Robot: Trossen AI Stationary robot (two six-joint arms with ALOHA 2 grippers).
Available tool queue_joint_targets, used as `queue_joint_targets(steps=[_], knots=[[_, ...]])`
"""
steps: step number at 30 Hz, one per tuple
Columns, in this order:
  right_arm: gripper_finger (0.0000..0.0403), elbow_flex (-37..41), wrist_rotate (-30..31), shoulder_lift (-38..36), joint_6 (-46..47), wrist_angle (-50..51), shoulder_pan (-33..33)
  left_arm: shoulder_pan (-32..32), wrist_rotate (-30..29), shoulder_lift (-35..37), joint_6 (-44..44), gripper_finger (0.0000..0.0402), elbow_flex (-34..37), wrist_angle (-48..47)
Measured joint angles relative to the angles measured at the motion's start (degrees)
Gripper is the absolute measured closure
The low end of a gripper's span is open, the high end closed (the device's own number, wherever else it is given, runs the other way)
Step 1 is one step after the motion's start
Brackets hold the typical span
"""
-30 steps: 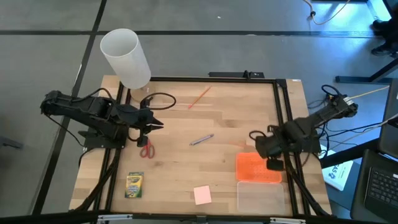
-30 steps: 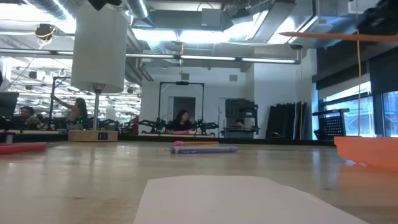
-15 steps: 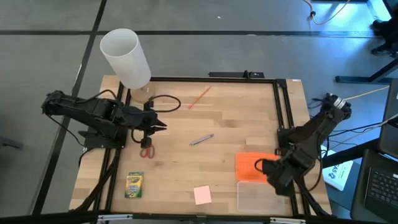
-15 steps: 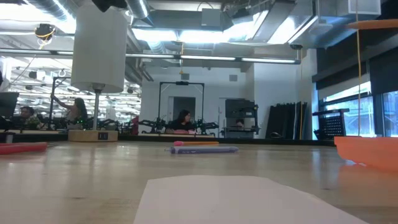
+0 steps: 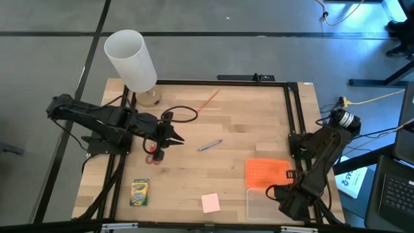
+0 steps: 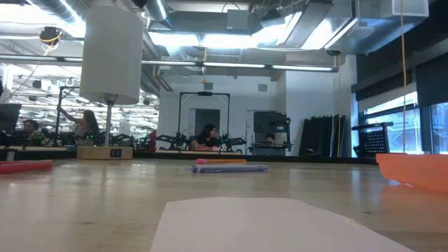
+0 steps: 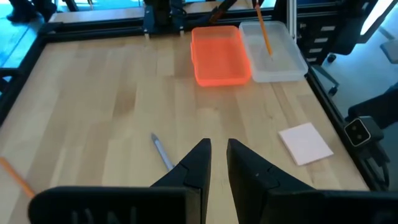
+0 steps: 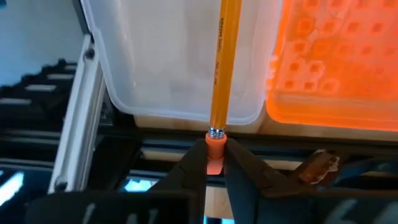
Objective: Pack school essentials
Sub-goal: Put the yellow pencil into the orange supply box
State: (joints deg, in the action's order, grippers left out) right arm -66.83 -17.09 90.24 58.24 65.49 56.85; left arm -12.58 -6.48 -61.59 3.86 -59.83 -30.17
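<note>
My right gripper (image 8: 214, 163) is shut on a yellow-orange pencil (image 8: 219, 62) and hovers over the clear box (image 5: 268, 206) at the near right, beside its orange lid (image 5: 264, 173). In the left wrist view the pencil (image 7: 263, 34) slants down over the box (image 7: 277, 56). My left gripper (image 5: 178, 138) is slightly open and holds nothing, above and just right of the red-handled scissors (image 5: 152, 154). Lying flat on the table are a blue-grey pen (image 5: 209, 145), a thin red pencil (image 5: 207, 101), a crayon box (image 5: 139, 192) and a pink sticky-note pad (image 5: 210, 202). My right gripper pinches the pencil's eraser end (image 8: 214, 155) between its two fingertips. The fingers point steeply down, and the pencil runs on ahead of them, in line with them, over the clear box. Whether its tip touches the box floor I cannot tell.
A tall white cylinder (image 5: 132, 59) stands at the far left corner. A black frame rail (image 5: 294, 116) runs along the table's right side, and a dark cable (image 5: 178, 113) loops near my left arm. The bare wood mid-table holds only the pen.
My right gripper has swung toward the near edge and sunk, from beside the lid's far right corner to above the clear box. It tipped further down, and the pencil went with it. My left gripper has edged toward the table's middle, past the scissors.
</note>
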Motion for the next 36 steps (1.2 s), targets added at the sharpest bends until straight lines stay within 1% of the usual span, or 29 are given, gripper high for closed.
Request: queue_joint_targets(steps=[7,12,21,25,29,36], knots=[[0.0356,0.0,-0.1,1.9,-0.3,0.0,0.5,0.0,0.0,-1.7,0.0,0.0354,0.0,0.4],[0.0356,0.0,-0.9,4.2,-3.0,0.1,0.4,0.0,0.0,-2.4,0.0,0.0354,0.0,0.3],[0.0356,0.0,-1.0,6.7,-6.3,1.2,-2.0,0.0,0.0,-2.7,0.0,0.0354,0.0,0.4],[0.0356,0.5,-1.3,7.9,-6.4,0.8,-2.9,0.0,0.0,-2.7,0.0,0.0354,0.0,0.3],[0.0356,1.6,-2.9,8.3,-6.1,0.4,-3.2,0.0,0.0,-2.7,0.0,0.0354,0.0,0.3],[0.0355,1.6,-2.0,8.4,-6.0,-0.2,-3.5,0.0,0.0,-2.7,0.0,0.0354,0.0,0.3]])
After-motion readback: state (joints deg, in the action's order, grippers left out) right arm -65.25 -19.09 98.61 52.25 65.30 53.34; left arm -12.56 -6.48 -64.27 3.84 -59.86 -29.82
